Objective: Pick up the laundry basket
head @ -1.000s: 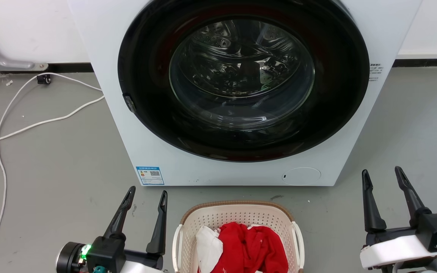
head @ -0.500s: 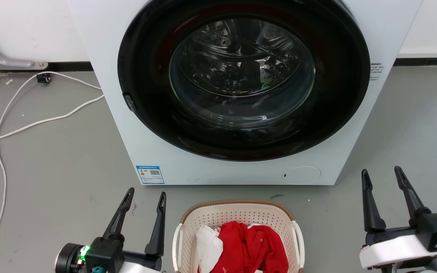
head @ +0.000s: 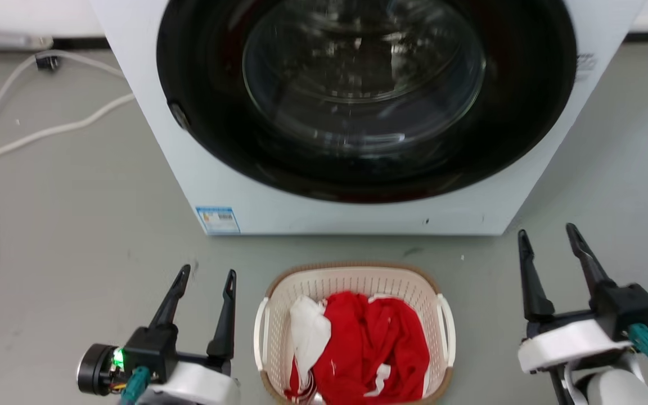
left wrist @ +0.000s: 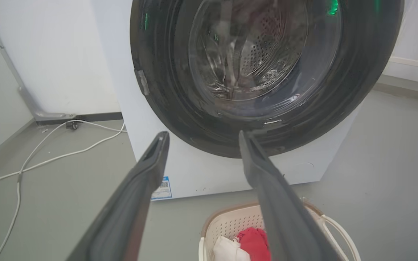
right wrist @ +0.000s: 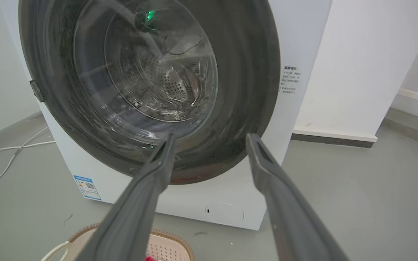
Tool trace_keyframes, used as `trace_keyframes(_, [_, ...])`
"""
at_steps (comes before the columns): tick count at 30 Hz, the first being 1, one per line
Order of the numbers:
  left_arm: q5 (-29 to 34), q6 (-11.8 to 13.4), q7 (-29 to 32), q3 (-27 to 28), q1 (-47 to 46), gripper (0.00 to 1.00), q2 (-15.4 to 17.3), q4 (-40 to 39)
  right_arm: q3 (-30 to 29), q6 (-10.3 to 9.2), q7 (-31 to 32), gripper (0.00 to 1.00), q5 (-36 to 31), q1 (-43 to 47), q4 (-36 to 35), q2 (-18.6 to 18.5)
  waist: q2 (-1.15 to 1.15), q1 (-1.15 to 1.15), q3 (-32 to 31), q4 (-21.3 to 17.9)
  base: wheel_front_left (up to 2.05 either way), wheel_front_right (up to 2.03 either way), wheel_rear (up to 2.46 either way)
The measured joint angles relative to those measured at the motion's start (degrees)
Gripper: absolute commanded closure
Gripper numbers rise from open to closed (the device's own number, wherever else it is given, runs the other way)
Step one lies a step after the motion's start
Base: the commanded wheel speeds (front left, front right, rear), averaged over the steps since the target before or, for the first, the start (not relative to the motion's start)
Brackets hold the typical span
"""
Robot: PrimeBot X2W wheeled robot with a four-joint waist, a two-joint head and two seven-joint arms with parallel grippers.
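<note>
Head view: the laundry basket (head: 352, 281) stands upright on the grey floor (head: 76, 236), just in front of the washing machine (head: 301, 216) and apart from it. It holds a red garment (head: 374, 337) and a white cloth (head: 307, 332), heaped below the brown rim.

The left hand (head: 207, 271) is off the basket's left side and the right hand (head: 547, 230) is well off its right side. Each has its two fingers spread apart and holds nothing. Neither touches the basket or its white side handles (head: 449, 329).

A white cable (head: 48, 132) runs across the floor to the machine's left.

Left wrist view: the spread fingers (left wrist: 136, 195) frame the machine's closed round door (left wrist: 252, 72). The basket sits at the lower right, partly behind the right-side finger. A blue label (left wrist: 162, 188) shows on the machine's lower front.

Right wrist view: this angle brings in the perforated drum (right wrist: 169, 83) behind the glass, a round flap (right wrist: 224, 212) low on the machine's front, and a white wall (right wrist: 357, 72) to the machine's right. The basket's rim lies at the bottom edge, to the left of the fingers (right wrist: 285, 210).
</note>
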Motion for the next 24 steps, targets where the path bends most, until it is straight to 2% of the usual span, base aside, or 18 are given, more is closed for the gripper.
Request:
trace_keyframes(7, [-0.93, -0.79, 0.01, 1.32, -6.9, 0.0, 1.85, 8.33, 1.59, 0.0, 2.15, 0.0, -1.58, -7.37, 8.27, 0.0, 0.0, 0.0, 7.05, 0.24, 0.0, 0.0, 0.0])
trace_keyframes(11, [-1.55, -1.08, 0.0, 0.29, -11.43, 0.0, 3.12, 13.86, 2.08, 0.0, 4.25, 0.0, -1.96, -11.35, 13.19, -0.01, 0.0, 0.0, 11.29, 0.26, 0.0, 0.0, 0.0])
trace_keyframes(14, [-2.15, -1.22, 0.0, -1.27, -15.46, 0.0, 4.04, 17.88, 1.78, 0.0, 5.77, 0.0, -2.02, -14.34, 16.81, -0.01, 0.0, 0.0, 14.57, 0.3, 0.0, 0.0, 0.0])
trace_keyframes(19, [-4.1, -1.29, 0.0, -7.02, -22.3, 0.0, 6.5, 25.02, 0.57, 0.0, 8.62, 0.0, -2.93, -18.93, 22.95, 0.0, 0.0, 0.01, 20.15, 0.49, 0.0, 0.0, 0.0])
trace_keyframes(24, [-8.06, -1.29, 0.0, -11.89, -28.04, 0.0, 8.37, 32.97, -0.34, 0.0, 10.59, 0.0, -3.36, -23.1, 29.24, -0.02, 0.0, 0.01, 25.17, 0.63, 0.0, 0.0, 0.0])
